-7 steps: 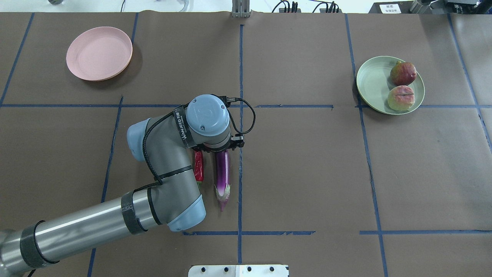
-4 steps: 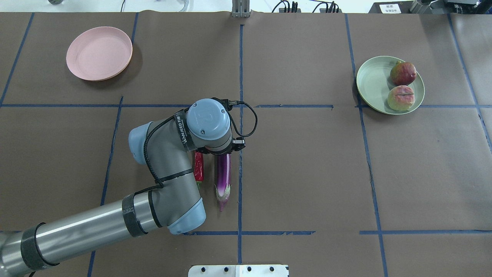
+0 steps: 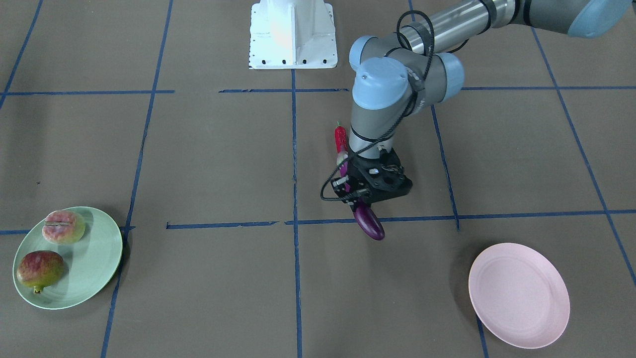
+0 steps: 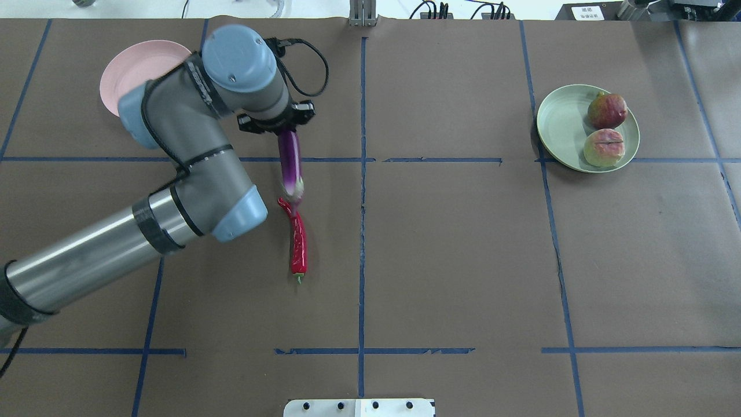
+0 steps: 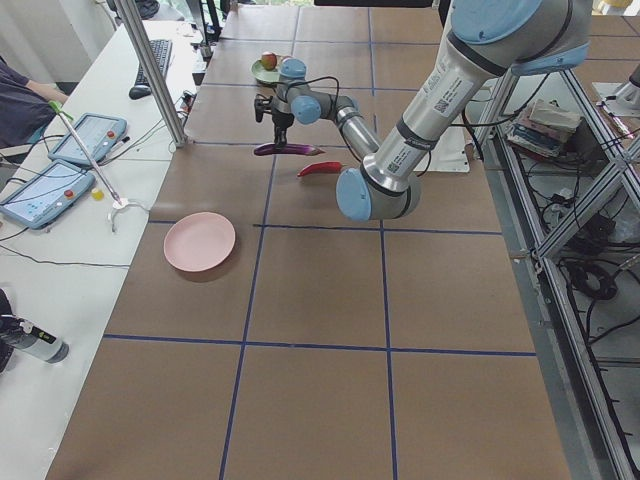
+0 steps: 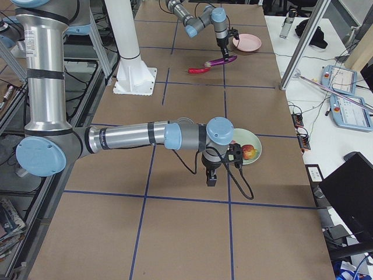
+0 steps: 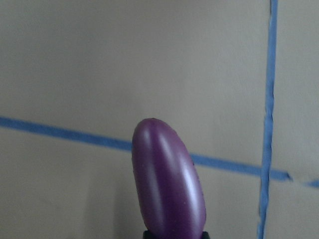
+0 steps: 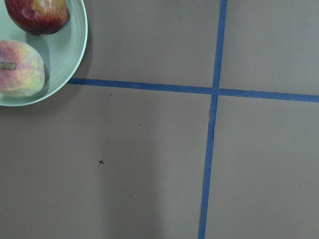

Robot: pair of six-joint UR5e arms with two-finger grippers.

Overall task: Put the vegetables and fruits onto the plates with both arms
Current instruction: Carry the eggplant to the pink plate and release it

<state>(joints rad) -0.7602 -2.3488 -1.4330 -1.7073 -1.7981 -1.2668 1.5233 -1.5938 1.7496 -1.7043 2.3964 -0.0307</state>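
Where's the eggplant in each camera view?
Front-facing: eggplant centre.
Overhead: eggplant upper left of centre.
Left side: eggplant upper middle.
Right side: eggplant top middle.
Left wrist: eggplant bottom centre.
Right wrist: not in it.
Landmark: pink plate, in all four room views.

You can see a shiny, smooth eggplant [image 7: 167,184]. The table top [image 4: 463,260] is dull brown paper with blue tape [image 4: 362,87] on it. The left arm [image 4: 75,263] is smooth, shiny metal.
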